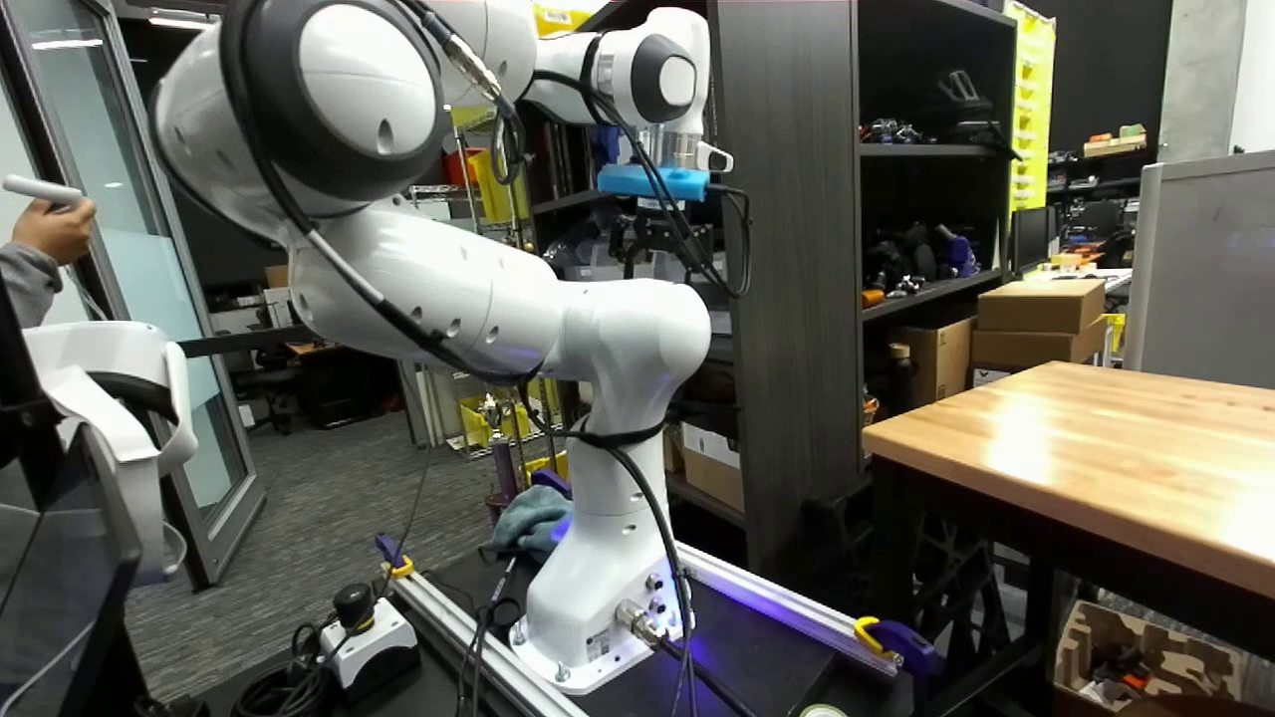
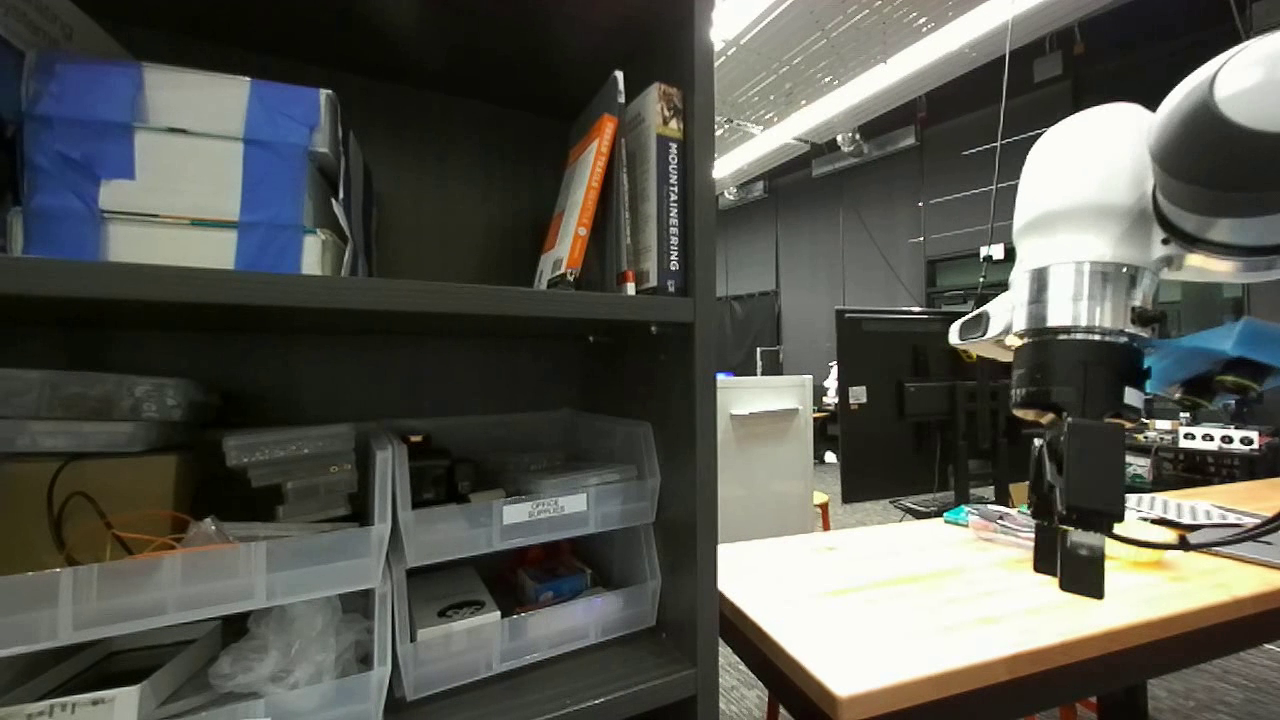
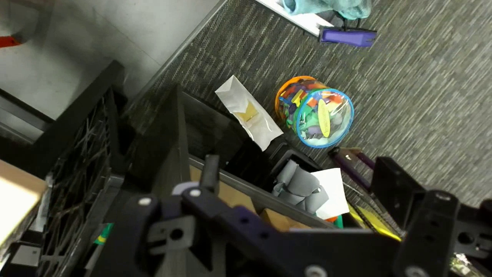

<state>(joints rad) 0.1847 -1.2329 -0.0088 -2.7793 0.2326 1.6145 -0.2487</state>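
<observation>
Gripper [image 2: 1063, 572]: points down, jaws spread wide with nothing between them; it appears to touch nothing, as if held ready rather than at work.
Cable [image 1: 354, 282]: bound along the arm [image 1: 478, 289], probably to keep slack from snagging.
Shelving unit [image 2: 706, 420]: seemingly the furniture nearest the gripper – in an exterior view the gripper hangs to one side of it, apart, though the depth of the gap cannot be told.
OFFICE SUPPLIES bin [image 2: 620, 505]: inside the shelving unit, stacked on a lower bin [image 2: 580, 632]; the low fronts likely leave the contents within reach.
MOUNTAINEERING book [image 2: 657, 190]: upright by the side panel, one shelf up; an orange-spined book [image 2: 590, 180] leans toward it, borrowing support.
Boxes [image 2: 190, 175]: stacked at that same level, blue tape [image 2: 275, 175] presumably binding them.
Tub [image 3: 314, 111]: full of coloured pieces, seemingly standing on the carpet [image 3: 423, 96] beside a white paper bag [image 3: 250, 111].
Purple clamp [image 3: 348, 37]: at the end of a rail [image 3: 313, 24], probably pinning it.
Table [image 2: 860, 620]: wooden, farther back than the shelving unit in that exterior view.
Hand [image 1: 55, 231]: well apart from the gripper, holding a white controller [image 1: 40, 189] – presumably to steer from a safe stand-off.
</observation>
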